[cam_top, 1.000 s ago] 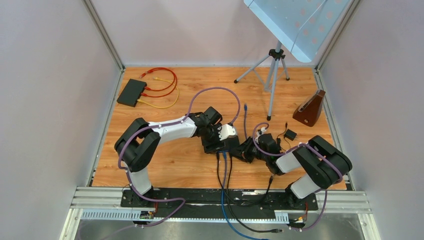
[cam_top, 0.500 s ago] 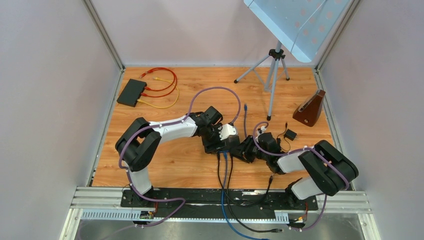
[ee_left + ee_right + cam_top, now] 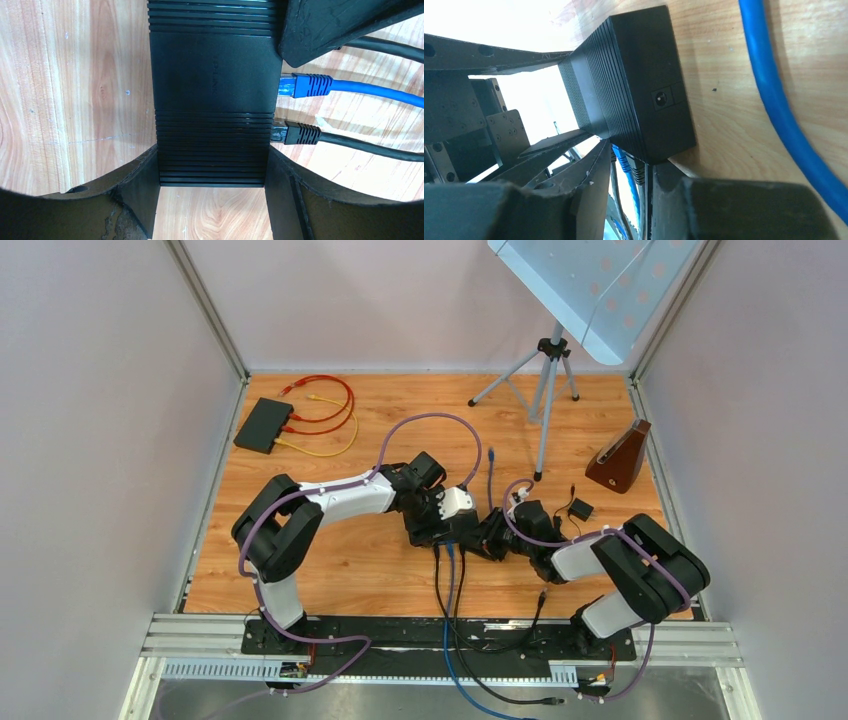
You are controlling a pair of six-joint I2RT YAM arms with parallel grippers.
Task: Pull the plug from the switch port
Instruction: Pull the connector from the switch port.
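Note:
A black switch (image 3: 212,90) lies on the wooden floor, mostly hidden under the grippers in the top view (image 3: 457,532). My left gripper (image 3: 212,170) is shut on its two sides near one end. A blue plug (image 3: 305,85) and a black plug (image 3: 300,134) sit in its ports; a third black cable (image 3: 385,47) runs out from under my right gripper's finger (image 3: 340,30). In the right wrist view my right gripper (image 3: 631,160) is open at the switch's (image 3: 634,85) port side, fingers either side of the nearest black plug (image 3: 638,172), beside the blue plug (image 3: 623,159).
A second black switch (image 3: 264,425) with red and yellow cables lies at the back left. A tripod (image 3: 545,390), a brown wedge (image 3: 620,458) and a small black adapter (image 3: 580,509) stand at the right. Loose black and blue cables (image 3: 447,610) trail to the near edge.
My right gripper has barely moved, staying at the switch's port side. The left arm and the switch have stayed still.

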